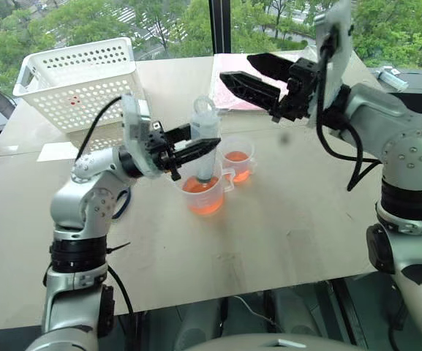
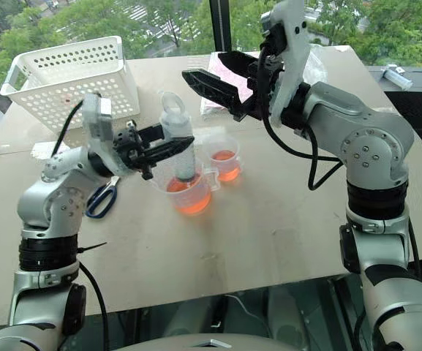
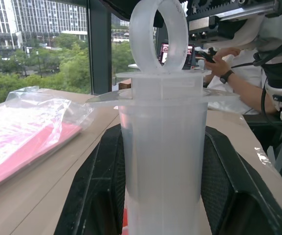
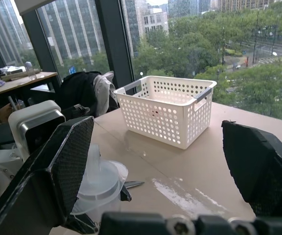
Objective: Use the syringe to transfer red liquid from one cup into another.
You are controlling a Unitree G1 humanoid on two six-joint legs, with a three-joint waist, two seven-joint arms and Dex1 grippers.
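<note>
The clear syringe [image 1: 205, 131] stands upright with its ring-topped plunger up and its tip down inside the larger handled cup [image 1: 221, 196]. My left gripper [image 1: 203, 144] is shut on the syringe barrel [image 3: 162, 147]. That cup holds red liquid [image 1: 202, 202]. Beside it, toward the far right, the smaller cup [image 1: 238, 162] also holds some orange-red liquid. My right gripper [image 1: 238, 67] hangs open above and to the right of the plunger ring, with nothing between its fingers [image 4: 57, 166].
A white perforated basket [image 1: 79, 80] stands at the back left. A pink packet in a clear bag [image 1: 229, 88] lies behind the cups. Blue-handled scissors [image 2: 102, 199] lie under my left arm. A person [image 3: 233, 73] sits beyond the table.
</note>
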